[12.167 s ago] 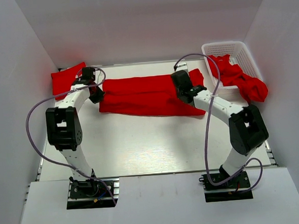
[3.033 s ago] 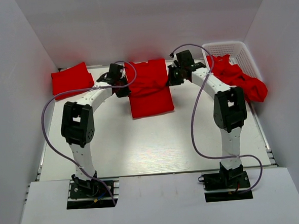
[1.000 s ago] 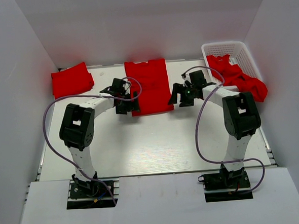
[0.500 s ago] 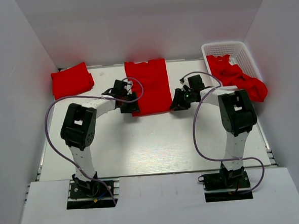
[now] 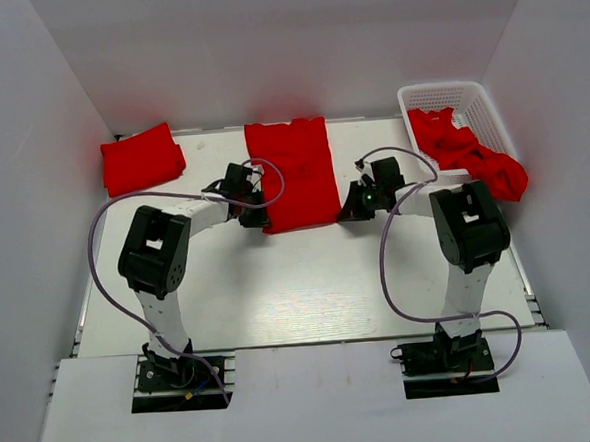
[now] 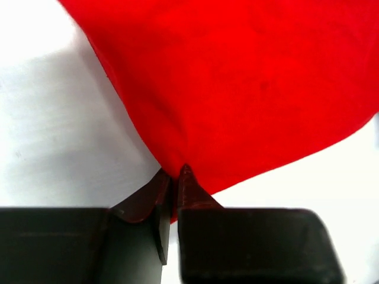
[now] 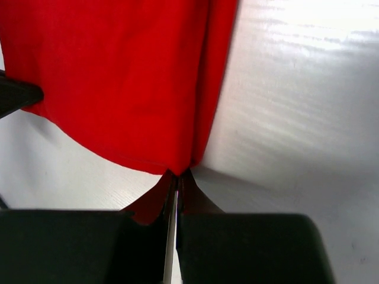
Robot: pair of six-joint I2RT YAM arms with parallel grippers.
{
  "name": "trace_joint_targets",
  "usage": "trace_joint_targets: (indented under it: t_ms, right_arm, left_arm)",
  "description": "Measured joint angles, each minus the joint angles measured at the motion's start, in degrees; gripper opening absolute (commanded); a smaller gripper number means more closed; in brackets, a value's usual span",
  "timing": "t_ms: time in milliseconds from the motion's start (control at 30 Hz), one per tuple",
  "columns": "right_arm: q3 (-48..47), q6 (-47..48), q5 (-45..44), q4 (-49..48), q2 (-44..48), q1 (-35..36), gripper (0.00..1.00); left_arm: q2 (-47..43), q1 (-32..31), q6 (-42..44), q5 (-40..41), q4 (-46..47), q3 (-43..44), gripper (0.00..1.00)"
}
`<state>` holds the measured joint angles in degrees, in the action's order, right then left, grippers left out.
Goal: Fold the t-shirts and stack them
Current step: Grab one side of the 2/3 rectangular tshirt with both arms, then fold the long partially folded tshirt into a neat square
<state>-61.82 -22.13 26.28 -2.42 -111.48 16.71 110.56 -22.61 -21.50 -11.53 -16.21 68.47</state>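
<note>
"Top external view first: where does the work piece lie?"

"I see the folded t-shirt (image 5: 292,176) flat on the table (image 5: 299,281), a tall rectangle in the middle of the far half. My left gripper (image 5: 260,215) sits at its near left corner and my right gripper (image 5: 349,210) at its near right corner. Both are low over the table, with both arms bent inward toward the cloth. A second folded t-shirt (image 5: 141,158) lies in the far left corner, well apart. A heap of t-shirts (image 5: 466,150) spills over the near rim of the white basket (image 5: 448,93) at the far right."

"Left wrist view: how does the pincer stand?"

"I read the left gripper (image 6: 173,177) as nearly pressed together. Only a thin slit shows between its fingers (image 6: 148,198), and the cloth's corner is pinched at their tips. The folded t-shirt (image 6: 237,83) fans out beyond the tips and to their right, filling the upper frame. Bare table (image 6: 47,136) shows at the left and lower right."

"Right wrist view?"

"My right gripper (image 7: 177,177) is pressed flush together, nipping the corner where the hem meets the side edge. The folded t-shirt (image 7: 118,77) spreads up and to the left of the tips. A doubled edge runs straight up from them. Bare table (image 7: 296,118) lies to the right."
</note>
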Motion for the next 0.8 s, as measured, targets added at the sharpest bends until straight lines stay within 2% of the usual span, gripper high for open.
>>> trace_joint_targets:
  t_ms: [167, 267, 433, 633, 800]
  right_arm:
    - [9.9, 1.7, -2.2, -1.6, 8.3, 1.0, 0.0]
    - [17.6, 2.5, -2.5, 1.0, 18.1, 2.3, 0.0]
    - [23.9, 2.2, -4.1, 6.3, 34.4, 3.6, 0.0]
    - [24.7, -1.2, -6.8, 13.1, 47.5, 4.4, 0.0]
    - [19.8, -1.9, -7.9, 18.0, 46.8, 4.5, 0.0]
  left_arm:
    - [-4.3, -1.2, 0.1, -1.7, -4.3, -3.9, 0.14]
    - [-9.2, -2.6, 0.5, -5.0, -9.7, -7.0, 0.14]
    - [-20.0, -4.9, 0.8, -11.4, -16.8, -9.2, 0.15]
    - [-25.3, -4.9, 0.0, -16.6, -22.3, -8.2, 0.17]
    - [-23.6, -4.8, -0.9, -17.7, -26.8, -2.9, 0.15]
